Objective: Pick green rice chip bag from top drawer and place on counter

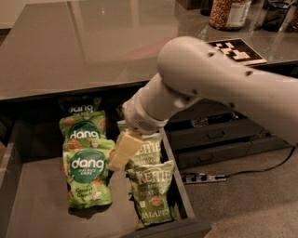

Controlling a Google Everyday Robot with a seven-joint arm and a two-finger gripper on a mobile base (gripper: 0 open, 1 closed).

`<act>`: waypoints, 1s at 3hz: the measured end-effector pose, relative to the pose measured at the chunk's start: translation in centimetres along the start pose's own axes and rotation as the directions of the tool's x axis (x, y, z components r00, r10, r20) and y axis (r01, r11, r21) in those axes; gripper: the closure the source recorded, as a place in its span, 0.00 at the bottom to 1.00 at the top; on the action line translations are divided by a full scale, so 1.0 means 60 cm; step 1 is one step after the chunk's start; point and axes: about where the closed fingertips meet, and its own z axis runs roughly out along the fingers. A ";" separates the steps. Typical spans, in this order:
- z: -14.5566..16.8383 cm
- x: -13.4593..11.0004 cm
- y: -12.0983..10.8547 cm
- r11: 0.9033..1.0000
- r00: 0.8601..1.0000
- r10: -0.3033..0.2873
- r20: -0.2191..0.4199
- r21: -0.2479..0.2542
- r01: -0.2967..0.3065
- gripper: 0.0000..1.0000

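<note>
Two bright green rice chip bags lie in the open top drawer point(37, 204), one at the front point(88, 174) and one behind it point(84, 131). A darker "dang" bag point(79, 108) lies at the back. My gripper point(123, 151) hangs low in the drawer, right beside the front green bag's upper right corner, between it and the row of Kettle bags point(153, 200). Nothing shows in the gripper. The white arm hides the back Kettle bags. The glossy counter point(93, 42) spans the top of the view.
A black-and-white patterned tile point(235, 50) and a jar point(228, 11) sit on the counter at the back right. Narrower dark drawers with handles point(219, 135) are to the right. A power strip point(202, 177) and cable lie on the floor.
</note>
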 end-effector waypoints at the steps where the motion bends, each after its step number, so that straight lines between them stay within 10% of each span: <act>1: 0.066 -0.019 0.010 0.996 0.995 0.088 0.039 -0.037 -0.086 0.00; 3: 0.107 -0.020 -0.007 0.993 0.995 0.101 0.012 -0.067 -0.100 0.00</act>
